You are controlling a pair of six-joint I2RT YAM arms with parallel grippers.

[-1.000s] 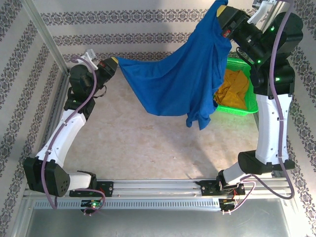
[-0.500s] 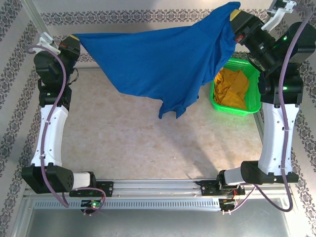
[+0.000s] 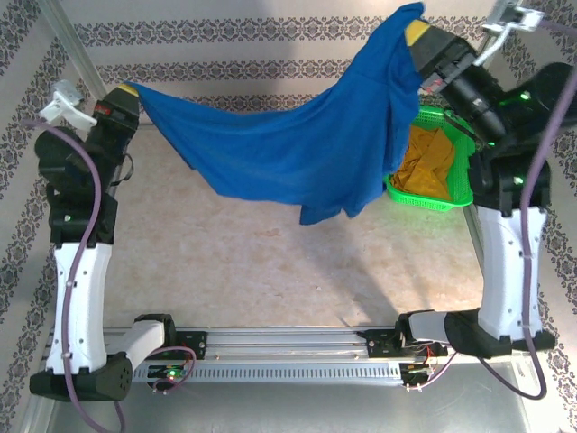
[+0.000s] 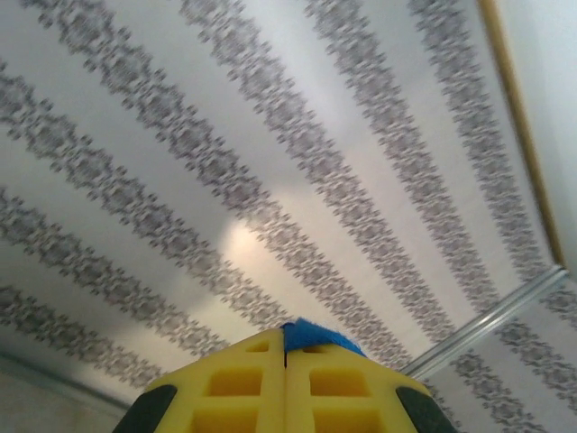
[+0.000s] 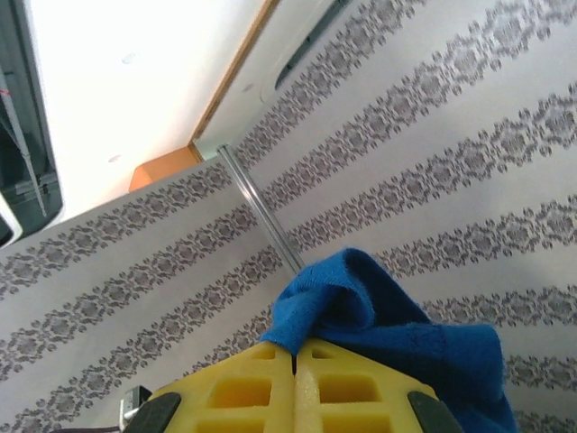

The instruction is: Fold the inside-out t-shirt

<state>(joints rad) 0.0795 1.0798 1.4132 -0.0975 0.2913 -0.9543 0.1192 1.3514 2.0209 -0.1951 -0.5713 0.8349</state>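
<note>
The inside-out t-shirt [image 3: 297,144] hangs stretched between left tool [image 3: 132,91] and right tool [image 3: 415,33].

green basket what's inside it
A mustard-yellow garment lies crumpled inside the green basket. The hanging blue t-shirt covers the basket's left edge, so anything there is hidden.

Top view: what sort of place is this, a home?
Probably a robot test cell, not a home: arms bolted to a metal rail, wallpapered panels around a table, a blue t-shirt held between the left end effector and the right end effector.
</note>
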